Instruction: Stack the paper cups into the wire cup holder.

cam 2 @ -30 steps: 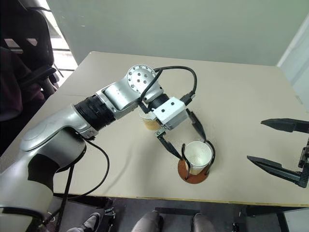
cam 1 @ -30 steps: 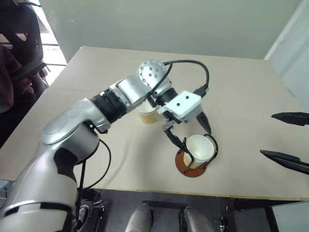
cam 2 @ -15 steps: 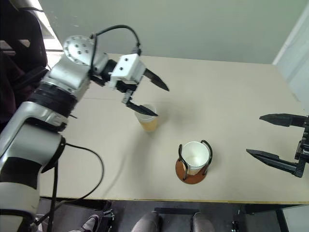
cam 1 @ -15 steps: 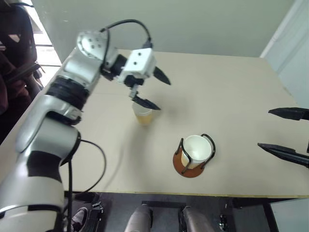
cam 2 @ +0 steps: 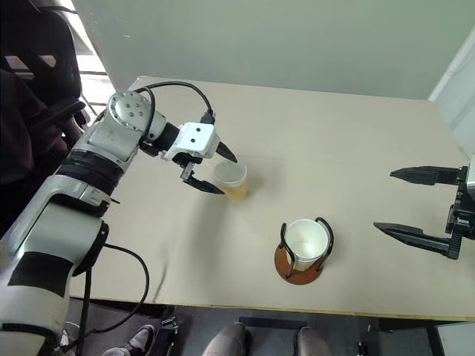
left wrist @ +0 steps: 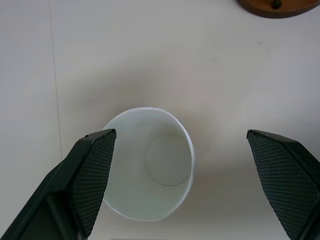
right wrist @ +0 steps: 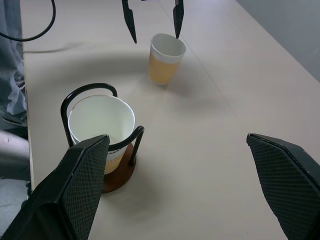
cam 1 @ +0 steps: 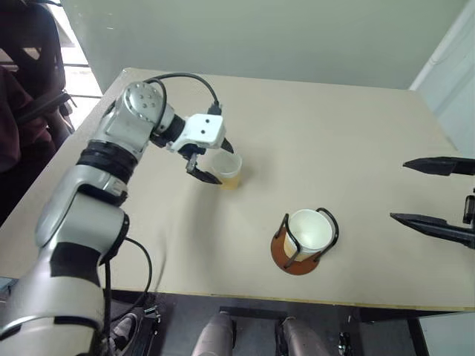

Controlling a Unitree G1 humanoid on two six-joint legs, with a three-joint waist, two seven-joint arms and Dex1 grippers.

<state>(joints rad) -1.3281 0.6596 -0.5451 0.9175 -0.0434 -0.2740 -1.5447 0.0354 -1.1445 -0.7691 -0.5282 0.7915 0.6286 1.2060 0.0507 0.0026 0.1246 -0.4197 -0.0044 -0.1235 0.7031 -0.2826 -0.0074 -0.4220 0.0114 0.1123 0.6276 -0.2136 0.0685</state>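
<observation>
Now the left tool (cam 2: 210, 169) has left the wire cup holder (cam 2: 301, 261), where stacked paper cups (cam 2: 306, 241) sit, and brackets the loose cup (cam 2: 233, 180) on the worktop (cam 2: 334, 148), fingers apart and not yet clamped; one cup remains to stack. The right tool (cam 2: 415, 203) hangs wide apart, well clear. How many cups are nested in the holder is hard to make out.

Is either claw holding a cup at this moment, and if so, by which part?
Nothing is held. The left claw is open around the rim of the loose paper cup without closing on it; the right claw is open and empty.
</observation>
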